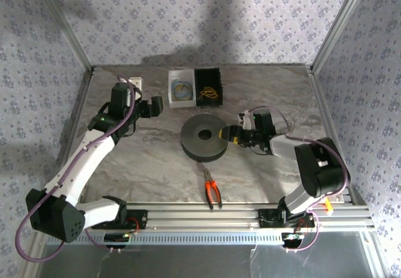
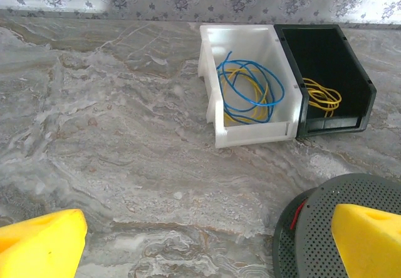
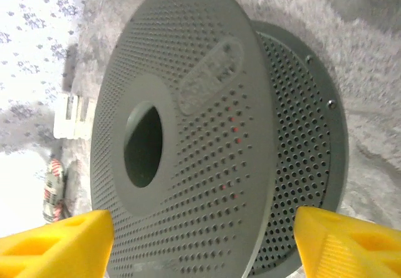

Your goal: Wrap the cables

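Right gripper (image 3: 203, 231), jaws spread and empty, flanks the spool (image 3: 207, 134) at three o'clock; left gripper (image 2: 210, 228) gapes, empty. Best turn it slowly, keeping cables (image 2: 299, 211) snug.

The table (image 1: 156, 165) is topped with a grey marbled surface veined in white and brown. On three sides of the table, walls (image 1: 282, 15) are covered in pale paper printed with small blue-grey flower sprigs. Slim metal posts (image 1: 62, 24) are set where the walls meet at the table's far corners. Along the table's near edge, a ribbed aluminium rail (image 1: 188, 218) is fixed. A broad, soft shadow (image 1: 188, 56) is cast on the wall behind the table, while the tabletop is evenly lit.
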